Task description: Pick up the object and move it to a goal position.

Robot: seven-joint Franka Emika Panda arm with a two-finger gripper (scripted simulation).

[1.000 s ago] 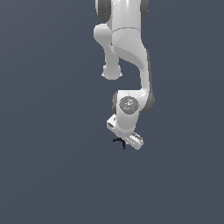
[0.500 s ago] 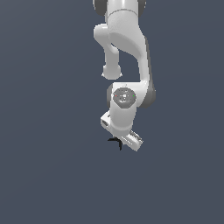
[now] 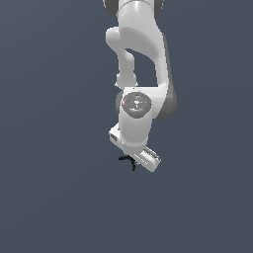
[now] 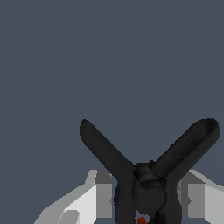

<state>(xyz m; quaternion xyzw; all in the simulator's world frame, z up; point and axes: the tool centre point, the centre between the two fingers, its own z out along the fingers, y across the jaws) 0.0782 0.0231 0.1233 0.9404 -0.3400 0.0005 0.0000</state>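
**Black pronged object sits between the gripper fingers**

- Exterior view: the white Franka Panda arm (image 3: 141, 59) comes down from the top edge, wrist joint disc facing the camera. The white gripper (image 3: 132, 159) hangs at its lower end, tilted, hand body running down toward the exterior view's right.
- The small black spindly object with thin branching prongs (image 3: 128, 159) shows just beside the lower edge of the hand body, on the exterior view's left of its low corner. Only a few thin black prongs stick out; the rest is hidden behind the hand.
- Background is a flat dark grey-blue floor (image 3: 54, 188). Can't tell from the exterior view whether the object rests on it or is off it.
- Wrist view: the object (image 4: 148, 183) fills the lower middle. Two thick black prongs spread up and outward in a V from a rounded black hub; further limbs run down out of frame. A small red tip (image 4: 141, 220) shows at the frame's bottom edge below the hub.
- Light grey fingers (image 4: 94, 197) stand on each side of the hub, one per side, with the object between them.
- Jaws: close up against the object's lower limbs on both sides and appear clamped on it, though the actual contact points are partly hidden by the black body.
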